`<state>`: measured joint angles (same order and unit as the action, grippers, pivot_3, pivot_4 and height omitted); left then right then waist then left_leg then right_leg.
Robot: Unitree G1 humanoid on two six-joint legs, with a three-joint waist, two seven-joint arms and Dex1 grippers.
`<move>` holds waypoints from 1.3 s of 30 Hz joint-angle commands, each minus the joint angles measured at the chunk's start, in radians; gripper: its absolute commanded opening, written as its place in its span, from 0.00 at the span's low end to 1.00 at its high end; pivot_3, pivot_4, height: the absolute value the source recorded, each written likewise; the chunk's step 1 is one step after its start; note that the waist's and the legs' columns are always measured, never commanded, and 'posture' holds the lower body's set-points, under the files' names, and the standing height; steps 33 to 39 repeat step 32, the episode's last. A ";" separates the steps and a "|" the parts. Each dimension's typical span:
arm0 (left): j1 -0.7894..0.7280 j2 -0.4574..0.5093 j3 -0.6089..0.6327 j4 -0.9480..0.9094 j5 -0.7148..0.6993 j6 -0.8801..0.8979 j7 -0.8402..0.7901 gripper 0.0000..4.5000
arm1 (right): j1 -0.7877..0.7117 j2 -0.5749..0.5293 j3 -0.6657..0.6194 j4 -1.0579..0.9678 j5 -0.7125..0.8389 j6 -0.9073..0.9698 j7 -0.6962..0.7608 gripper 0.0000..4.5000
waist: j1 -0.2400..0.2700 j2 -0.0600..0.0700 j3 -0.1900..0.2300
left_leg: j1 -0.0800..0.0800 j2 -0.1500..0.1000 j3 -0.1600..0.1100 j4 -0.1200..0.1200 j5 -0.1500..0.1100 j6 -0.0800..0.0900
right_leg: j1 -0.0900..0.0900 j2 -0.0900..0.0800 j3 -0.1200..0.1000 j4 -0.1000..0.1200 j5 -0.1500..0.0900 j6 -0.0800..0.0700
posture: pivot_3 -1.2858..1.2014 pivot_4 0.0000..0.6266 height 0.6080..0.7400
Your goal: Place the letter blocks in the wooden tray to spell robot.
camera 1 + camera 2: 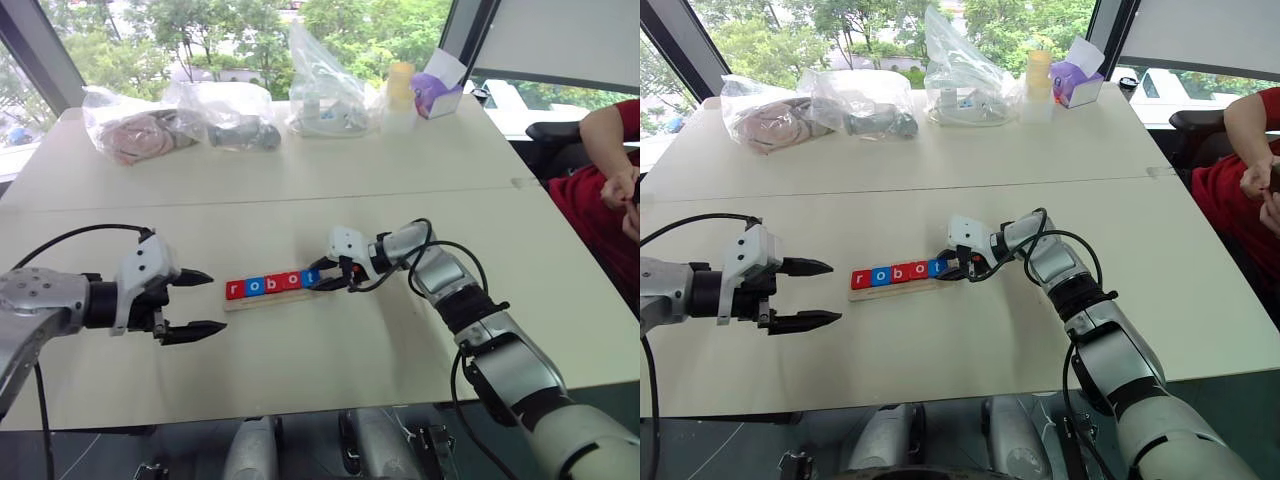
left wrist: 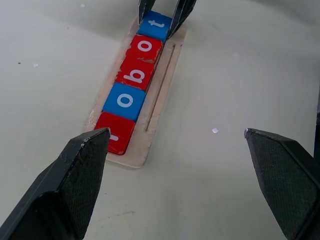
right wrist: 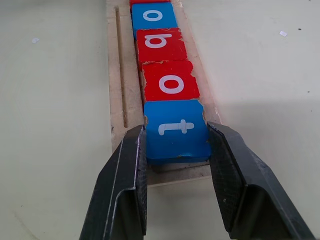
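The wooden tray point(image 1: 262, 301) lies mid-table with five letter blocks in a row reading r o b o t: red r point(image 1: 235, 290), blue o point(image 1: 256, 286), red b point(image 1: 273, 284), red o point(image 1: 291, 280), blue t point(image 1: 309, 277). My right gripper point(image 1: 322, 277) is shut on the blue t block point(image 3: 177, 129) at the tray's right end, one finger point(image 3: 131, 165) on each side of it. The t block sits in the tray point(image 3: 117, 75) against the red o. My left gripper point(image 1: 218, 301) hangs open just left of the tray, with nothing between its fingers point(image 2: 85, 160).
Several clear plastic bags point(image 1: 225, 115) with items, a pale bottle point(image 1: 400, 85) and a purple-and-white box point(image 1: 440, 90) line the table's far edge. A person in a red top point(image 1: 600, 190) sits at the right side. Bare tabletop surrounds the tray.
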<state>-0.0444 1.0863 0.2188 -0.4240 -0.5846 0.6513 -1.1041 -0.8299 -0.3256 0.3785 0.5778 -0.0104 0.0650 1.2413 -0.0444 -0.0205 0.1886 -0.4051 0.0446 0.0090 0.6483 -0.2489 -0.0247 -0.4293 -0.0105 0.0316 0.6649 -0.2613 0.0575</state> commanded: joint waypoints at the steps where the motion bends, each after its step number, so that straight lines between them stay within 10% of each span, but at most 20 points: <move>1: -0.001 -0.002 0.013 -0.027 -0.003 0.003 0.010 1.00 | -0.017 0.012 -0.006 0.004 -0.004 -0.015 -0.002 0.25 | 0.000 0.000 0.000 | 0.000 0.000 0.000 0.000 0.000 0.000 | 0.000 0.000 0.000 0.000 0.000 0.000 | 0.52 0.24 1.00; 6: 0.002 -0.009 0.007 -0.032 0.002 0.001 0.020 1.00 | -0.013 0.021 -0.006 0.019 -0.008 -0.026 -0.001 0.25 | -0.001 0.000 0.000 | 0.000 0.000 0.000 0.000 0.000 0.000 | 0.000 0.000 0.000 0.000 0.000 0.000 | 0.52 0.24 1.00; 12: 0.004 -0.010 0.005 -0.035 0.002 0.002 0.028 1.00 | -0.027 0.019 -0.034 0.031 -0.007 -0.074 -0.041 0.90 | 0.000 0.000 0.000 | 0.001 0.000 0.000 0.000 0.000 0.000 | 0.000 0.000 0.000 0.000 0.000 0.000 | 0.52 0.24 1.00; 21: 0.007 -0.025 0.014 -0.046 -0.013 0.014 0.049 1.00 | 0.019 -0.041 -0.120 -0.109 0.050 0.013 -0.077 0.90 | 0.002 0.000 0.000 | 0.000 0.000 0.000 0.000 0.000 0.000 | 0.000 0.000 0.000 0.000 0.000 0.000 | 0.52 0.24 1.00; 32: 0.226 -0.119 0.264 0.052 0.006 0.018 0.136 1.00 | 0.560 -0.319 -0.357 -0.993 0.367 0.684 -0.168 0.90 | 0.009 0.000 0.000 | 0.000 0.003 -0.002 -0.001 0.000 0.000 | 0.001 -0.001 -0.002 -0.001 -0.001 -0.003 | 0.52 0.24 1.00; 39: 0.226 -0.119 0.264 0.052 0.006 0.018 0.136 1.00 | 0.560 -0.319 -0.357 -0.993 0.367 0.684 -0.168 0.90 | 0.009 0.000 0.000 | 0.000 0.003 -0.002 -0.001 0.000 0.000 | 0.001 -0.001 -0.002 -0.001 -0.001 -0.003 | 0.52 0.24 1.00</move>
